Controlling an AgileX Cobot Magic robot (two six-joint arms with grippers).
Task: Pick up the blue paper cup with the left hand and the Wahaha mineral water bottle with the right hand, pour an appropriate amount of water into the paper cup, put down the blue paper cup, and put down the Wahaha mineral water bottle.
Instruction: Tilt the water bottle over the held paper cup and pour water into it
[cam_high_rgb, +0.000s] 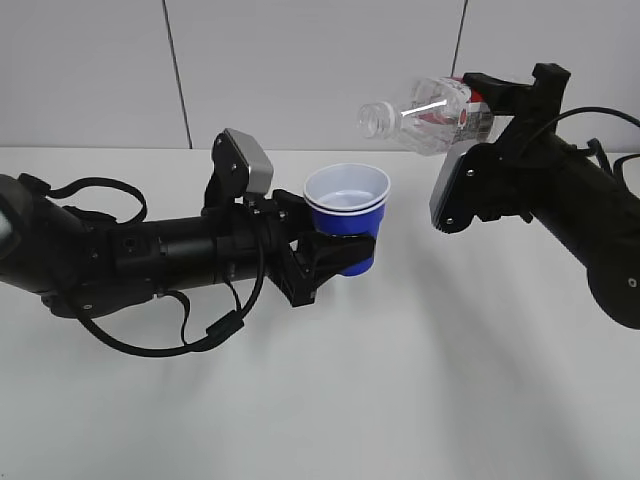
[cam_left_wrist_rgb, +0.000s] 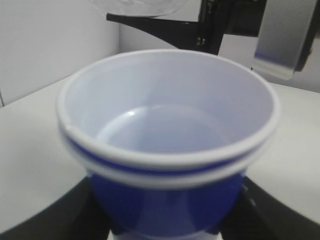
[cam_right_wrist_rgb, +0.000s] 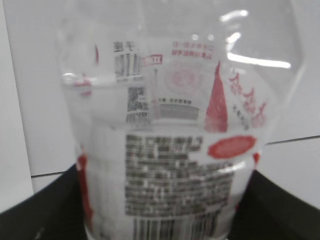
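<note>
the blue paper cup (cam_high_rgb: 346, 215) sits upright above the table (cam_high_rgb: 420, 380), pinched by the left hand (cam_high_rgb: 335, 252), while at its two o'clock the right hand (cam_high_rgb: 490, 105) clamps the tilted wahaha mineral water bottle (cam_high_rgb: 425, 115), apparently near-empty.

Two arms, one cup, one bottle on a single white table

From where I stand: two black robot arms, the left hand (cam_high_rgb: 335, 255) and the right hand (cam_high_rgb: 478, 112). One blue paper cup (cam_high_rgb: 346, 212), though its white rim shows doubled. One Wahaha mineral water bottle (cam_high_rgb: 428, 115). One white table (cam_high_rgb: 420, 380) under it all.
</note>
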